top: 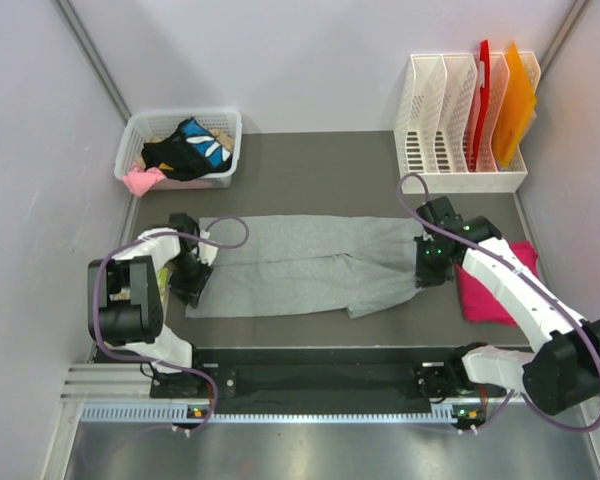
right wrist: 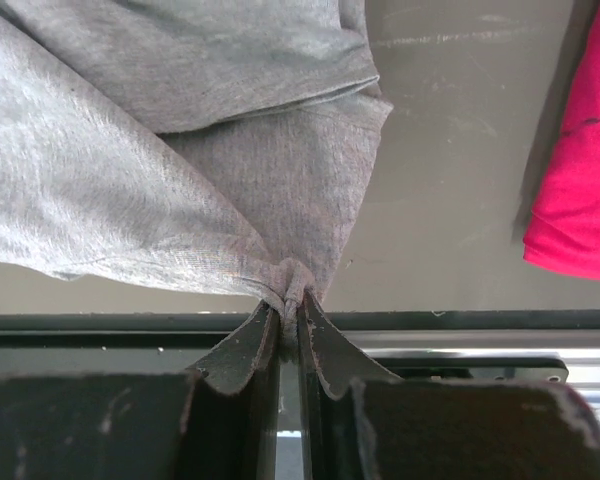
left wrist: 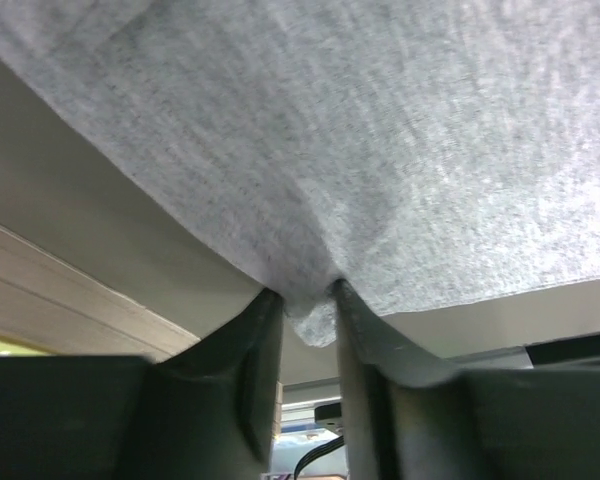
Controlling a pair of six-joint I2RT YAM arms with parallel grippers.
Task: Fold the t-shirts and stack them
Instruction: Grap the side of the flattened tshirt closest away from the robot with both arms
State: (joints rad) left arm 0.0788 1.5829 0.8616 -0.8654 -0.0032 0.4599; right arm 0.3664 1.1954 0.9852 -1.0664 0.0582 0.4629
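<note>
We saw the left gripper (left wrist: 305, 300) pinching the left edge of the grey t-shirt (top: 300, 265); the right gripper (right wrist: 289, 305) was clamped tight on its right end, near the pink t-shirt (top: 490, 290).

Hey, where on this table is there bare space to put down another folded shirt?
The widest bare patch is the dark table mat between the white plastic basket and white slotted file rack, behind the spread light-grey cloth t-shirt. Crowded: the shirt's ends, pinched by the left gripper and right gripper, and the folded magenta-pink t-shirt at right.
</note>
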